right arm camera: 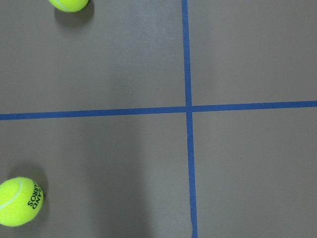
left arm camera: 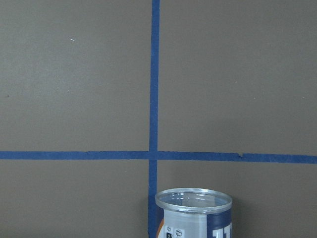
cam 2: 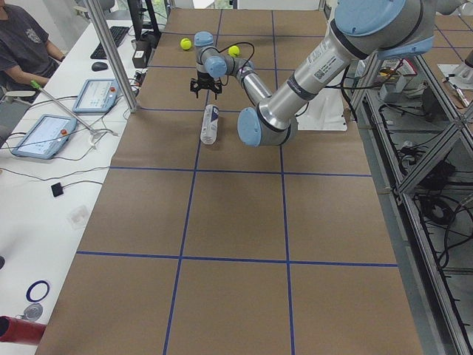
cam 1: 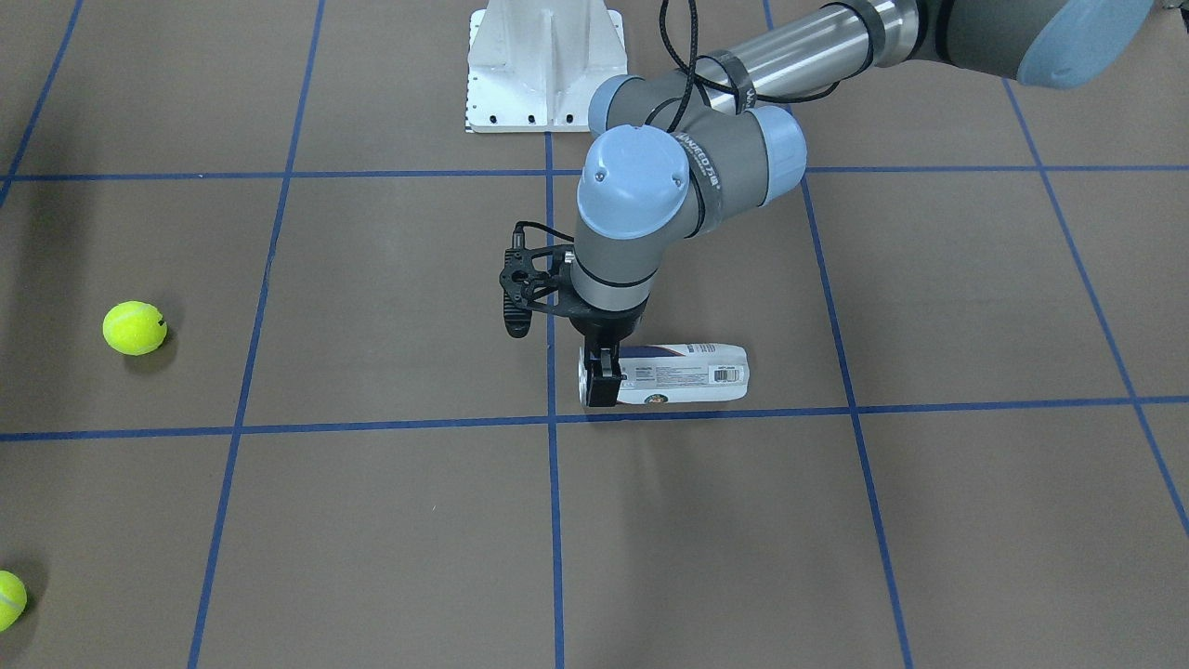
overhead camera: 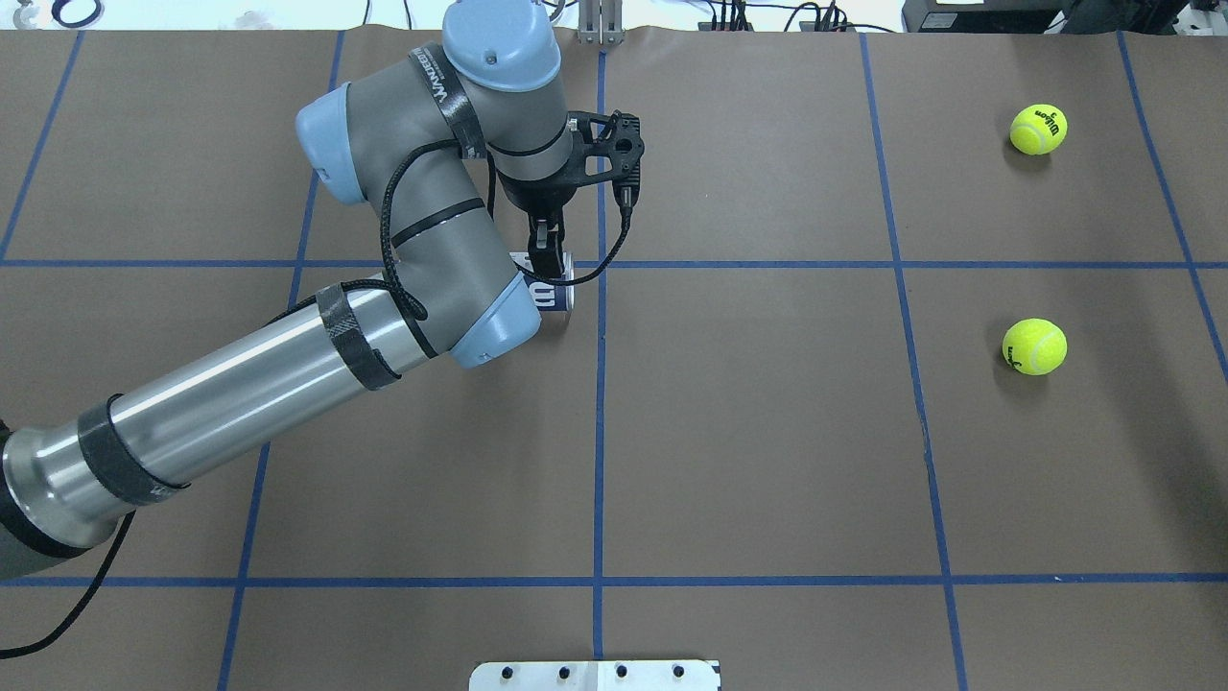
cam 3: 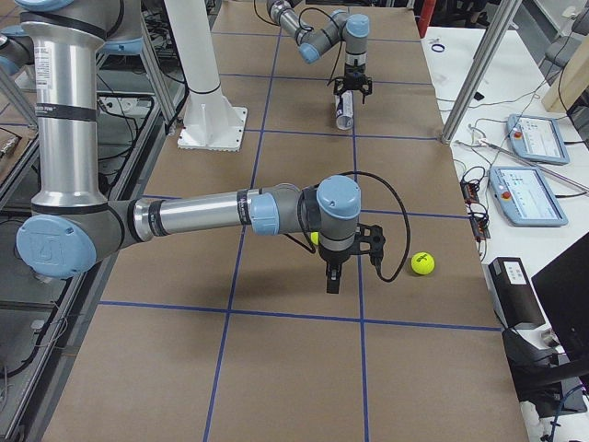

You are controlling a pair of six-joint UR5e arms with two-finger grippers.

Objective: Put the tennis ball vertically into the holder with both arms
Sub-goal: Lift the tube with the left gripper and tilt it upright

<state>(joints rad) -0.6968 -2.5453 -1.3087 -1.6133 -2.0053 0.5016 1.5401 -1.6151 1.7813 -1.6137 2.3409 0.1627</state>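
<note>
The holder [cam 1: 683,374], a clear tube with a white and navy label, lies on its side on the brown table. My left gripper [cam 1: 601,376] points straight down at its open end, one finger on each side, and is open above it. The overhead view shows the same pose [overhead camera: 548,257], and the left wrist view shows only the tube's open rim [left arm camera: 194,198]. Two tennis balls [overhead camera: 1038,129] [overhead camera: 1034,346] lie far off on the right side. My right gripper [cam 3: 333,276] shows only in the exterior right view, pointing down near a ball [cam 3: 421,263]. I cannot tell whether it is open or shut.
The white pedestal base [cam 1: 543,65] stands at the robot's edge of the table. Blue tape lines mark a grid on the table. The right wrist view shows both balls [right arm camera: 20,202] [right arm camera: 69,4] at its left edge. Tablets and an operator [cam 2: 26,44] are beside the far edge.
</note>
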